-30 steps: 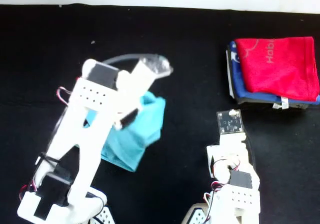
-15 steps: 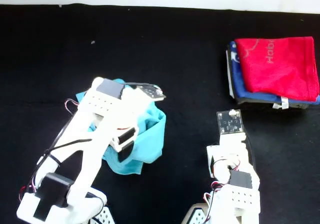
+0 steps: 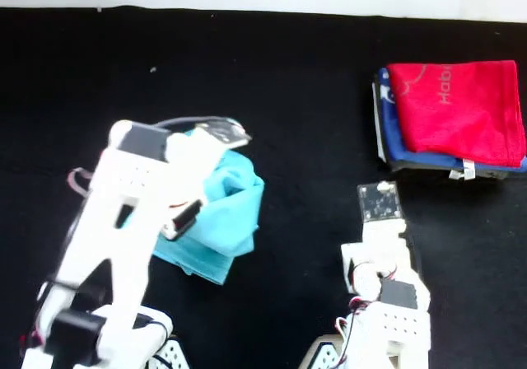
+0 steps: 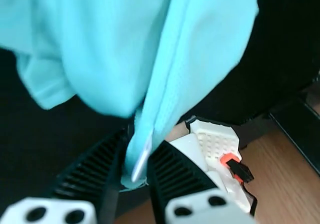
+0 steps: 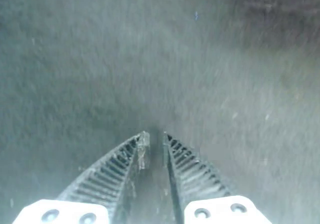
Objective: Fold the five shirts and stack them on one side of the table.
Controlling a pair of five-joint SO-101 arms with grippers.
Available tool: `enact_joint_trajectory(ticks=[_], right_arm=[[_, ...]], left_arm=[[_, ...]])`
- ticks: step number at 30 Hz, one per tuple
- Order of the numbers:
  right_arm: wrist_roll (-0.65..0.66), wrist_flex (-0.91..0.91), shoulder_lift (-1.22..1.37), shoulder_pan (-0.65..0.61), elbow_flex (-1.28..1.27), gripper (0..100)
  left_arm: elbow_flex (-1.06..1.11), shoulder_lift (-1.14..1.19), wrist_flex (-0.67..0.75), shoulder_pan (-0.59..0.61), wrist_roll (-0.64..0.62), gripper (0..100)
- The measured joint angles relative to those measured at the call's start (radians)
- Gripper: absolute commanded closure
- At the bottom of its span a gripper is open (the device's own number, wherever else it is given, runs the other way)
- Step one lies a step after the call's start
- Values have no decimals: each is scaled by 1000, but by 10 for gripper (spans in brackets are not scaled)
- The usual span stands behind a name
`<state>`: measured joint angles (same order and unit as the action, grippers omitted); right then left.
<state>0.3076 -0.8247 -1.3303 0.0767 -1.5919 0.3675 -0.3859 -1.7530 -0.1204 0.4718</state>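
Shirt (image 4: 100, 44), teal, pinched in left hand (image 4: 140, 141) — right hand (image 5: 155, 139) nearly closed, empty, over black table (image 5: 160, 44).

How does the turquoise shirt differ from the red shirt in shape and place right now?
The turquoise shirt is bunched and unfolded; the red shirt is folded flat. The turquoise shirt is pinched in the left gripper; the red shirt lies free on top of the stack. Both are over the black table.
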Motion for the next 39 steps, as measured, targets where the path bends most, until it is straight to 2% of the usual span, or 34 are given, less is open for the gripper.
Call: enact_joint_trajectory(ticks=[3, 7, 10, 14, 19, 23, 28, 32, 39], right_arm=[[0, -103, 32, -28, 195, 940], [0, -242, 216, -157, 528, 926], [-20, -354, 440, -261, 824, 827], [-132, -511, 809, -387, 1255, 683], [-265, -700, 1260, -546, 1766, 695], [-354, -795, 1545, -620, 2084, 699], [-456, -853, 1743, -620, 2351, 699], [-477, -890, 1797, -628, 2453, 699], [-479, -924, 1804, -707, 2469, 706]], left_arm=[[0, -80, 0, 41, 0, 992], [31, -135, -2, 69, 0, 991], [81, -137, -2, 66, 0, 990], [106, -138, -2, 66, 0, 990], [112, -138, -2, 66, 0, 990], [112, -138, -2, 81, -29, 966], [112, -138, 11, 190, -207, 844], [112, -138, 14, 255, -321, 825], [112, -138, 14, 275, -342, 825]])
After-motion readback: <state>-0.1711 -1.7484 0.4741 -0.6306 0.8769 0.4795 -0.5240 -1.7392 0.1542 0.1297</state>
